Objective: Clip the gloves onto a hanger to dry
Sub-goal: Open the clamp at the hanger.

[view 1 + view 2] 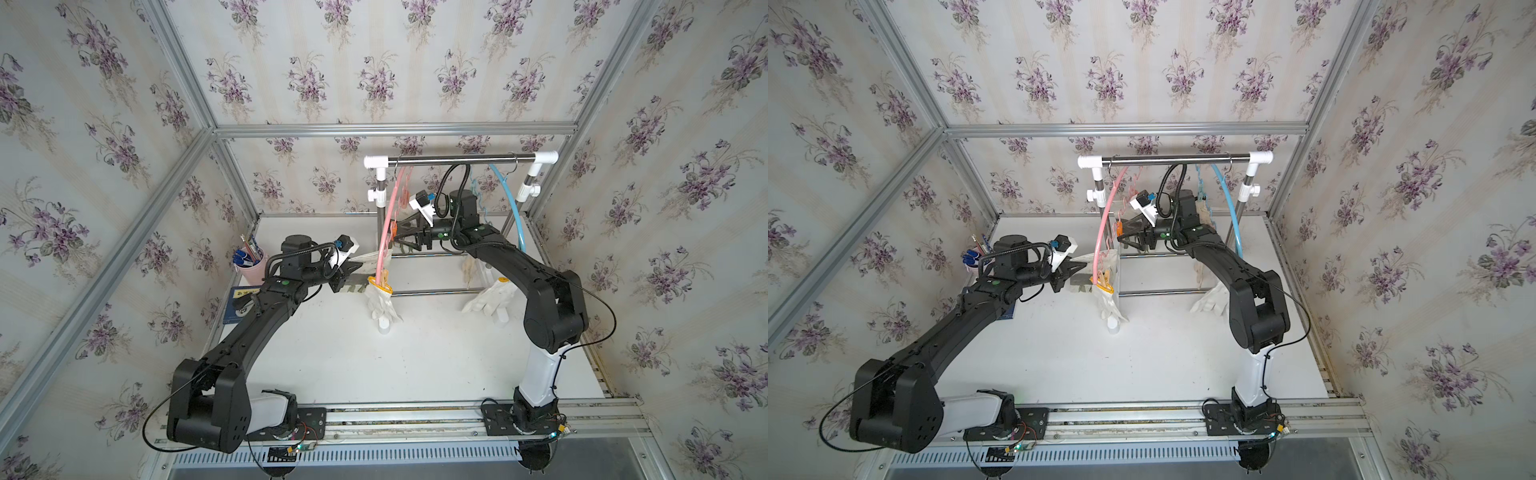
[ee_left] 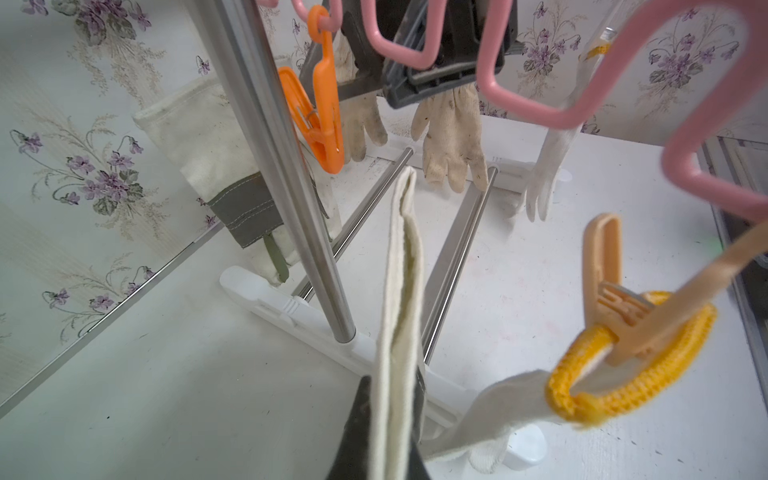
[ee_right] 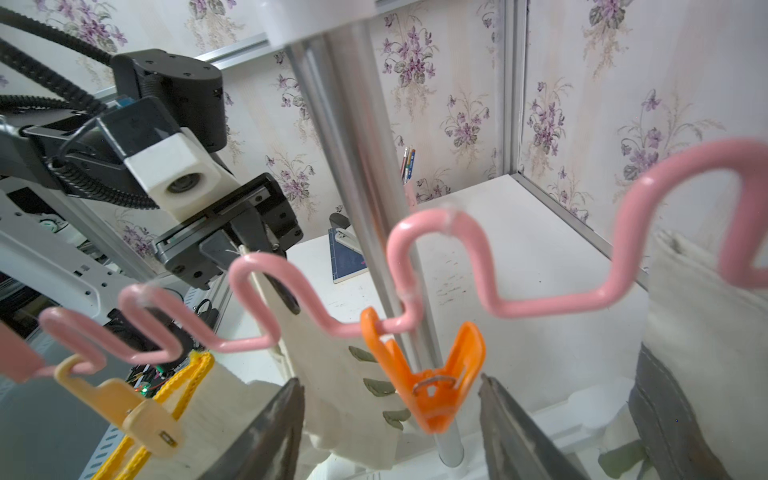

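Left gripper (image 2: 390,399) with canvas glove (image 2: 401,270) lengthwise ahead, cuff toward hanger (image 3: 436,220)

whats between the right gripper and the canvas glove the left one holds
The orange plastic clip hanging on the wavy pink hanger, just ahead of the open right gripper, with the off-white canvas glove behind it; the right wrist view shows this.
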Motion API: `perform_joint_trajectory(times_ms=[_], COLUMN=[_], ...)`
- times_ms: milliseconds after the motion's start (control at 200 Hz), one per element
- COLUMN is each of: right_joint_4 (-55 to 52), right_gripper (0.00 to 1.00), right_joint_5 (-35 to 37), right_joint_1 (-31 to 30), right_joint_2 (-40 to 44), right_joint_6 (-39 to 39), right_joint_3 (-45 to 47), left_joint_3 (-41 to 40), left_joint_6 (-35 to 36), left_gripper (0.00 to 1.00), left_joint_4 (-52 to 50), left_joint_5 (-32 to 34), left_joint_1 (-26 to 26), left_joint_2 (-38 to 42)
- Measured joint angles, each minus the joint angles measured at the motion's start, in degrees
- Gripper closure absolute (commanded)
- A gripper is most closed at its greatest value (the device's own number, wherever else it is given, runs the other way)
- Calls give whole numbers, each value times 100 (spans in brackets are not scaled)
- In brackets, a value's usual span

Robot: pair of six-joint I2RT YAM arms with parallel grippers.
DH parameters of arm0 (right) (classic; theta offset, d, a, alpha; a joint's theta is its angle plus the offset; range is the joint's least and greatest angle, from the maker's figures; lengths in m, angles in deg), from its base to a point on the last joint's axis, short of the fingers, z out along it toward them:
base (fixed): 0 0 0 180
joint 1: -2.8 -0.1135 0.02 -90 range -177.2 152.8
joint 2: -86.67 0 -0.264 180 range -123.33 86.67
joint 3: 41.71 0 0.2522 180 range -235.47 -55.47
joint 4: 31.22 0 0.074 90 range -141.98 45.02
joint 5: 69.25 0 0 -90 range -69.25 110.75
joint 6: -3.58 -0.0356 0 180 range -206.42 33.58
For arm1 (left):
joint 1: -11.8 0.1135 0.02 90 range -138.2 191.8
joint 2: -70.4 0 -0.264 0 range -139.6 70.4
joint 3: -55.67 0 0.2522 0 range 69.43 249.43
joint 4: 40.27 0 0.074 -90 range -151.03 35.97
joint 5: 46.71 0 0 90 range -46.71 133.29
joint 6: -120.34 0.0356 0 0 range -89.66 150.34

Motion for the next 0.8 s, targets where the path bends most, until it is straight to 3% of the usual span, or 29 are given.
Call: perform_joint_trajectory(times_ms=[295, 799], right_joint_4=[17, 964], right_gripper=[28, 24], right_joint_5=[-133, -114], right_joint_1=[13, 7], right_joint_2=[-192, -424], right_joint_6=[118, -352], right_joint_3=[-114, -188], left_joint_3=[90, 142], left_joint_6=[0, 22], left_gripper=[100, 100], left_joint_4=[-13, -26], left_joint_5=[-11, -15], left_joint_1=[-24, -42], left_joint_2=[-44, -96])
